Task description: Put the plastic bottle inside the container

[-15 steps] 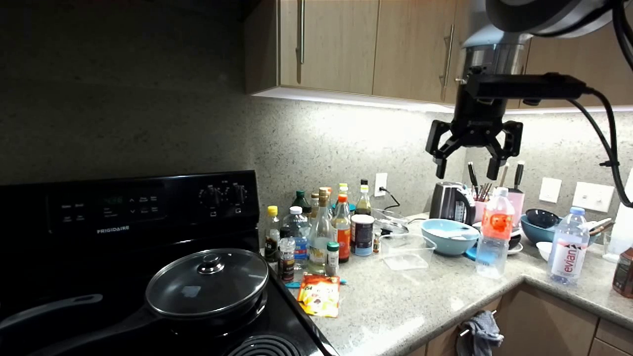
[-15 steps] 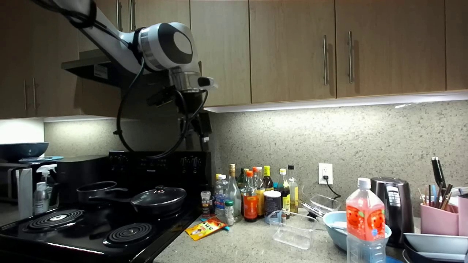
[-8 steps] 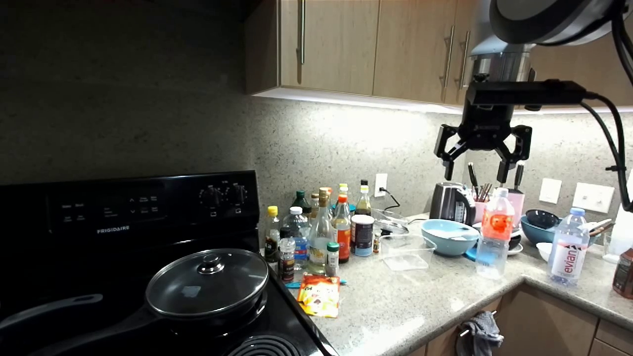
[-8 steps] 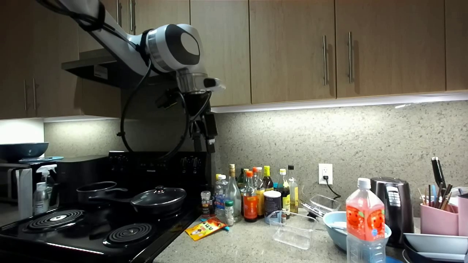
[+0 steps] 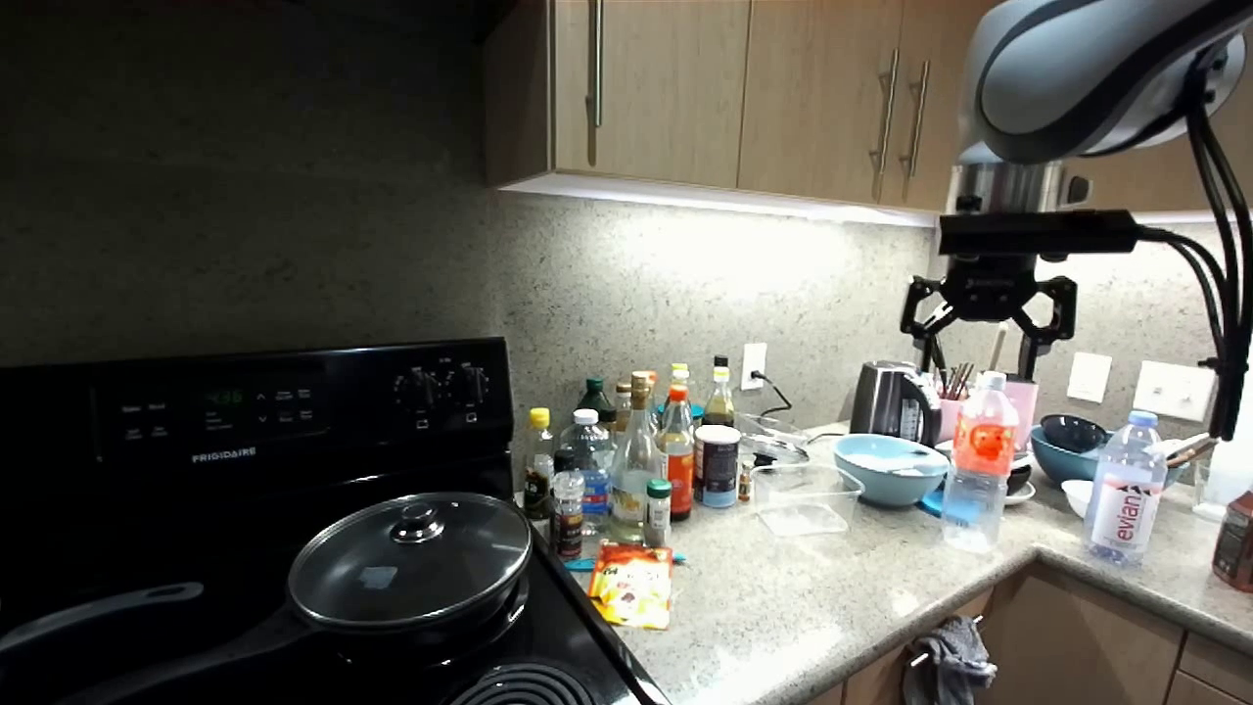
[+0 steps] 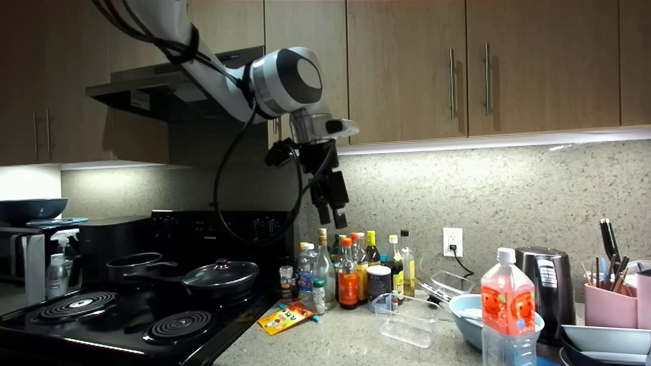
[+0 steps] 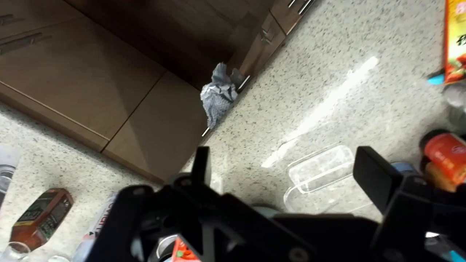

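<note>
The plastic bottle (image 5: 982, 447), clear with a pink-red label and white cap, stands upright on the counter. It is in front of the kettle in an exterior view (image 6: 508, 305). In the wrist view only a piece of its red label (image 7: 184, 251) shows past the gripper. The container (image 5: 805, 517) is a clear, open plastic tray on the counter; it also shows in an exterior view (image 6: 407, 333) and in the wrist view (image 7: 322, 165). My gripper (image 5: 977, 352) points down, open and empty, high above the counter, as in an exterior view (image 6: 332, 218) and the wrist view (image 7: 285, 163).
Several sauce bottles (image 6: 348, 284) crowd the counter corner beside the stove. A blue bowl (image 5: 889, 470) and a kettle (image 6: 546, 290) stand near the plastic bottle. An Evian bottle (image 5: 1126, 490) stands farther along. A covered pan (image 5: 411, 558) sits on the stove. Cabinets (image 6: 407, 71) hang above.
The arm and gripper have moved down, and to the right in both exterior views. The gripper stays open. The bottle and container have not moved.
</note>
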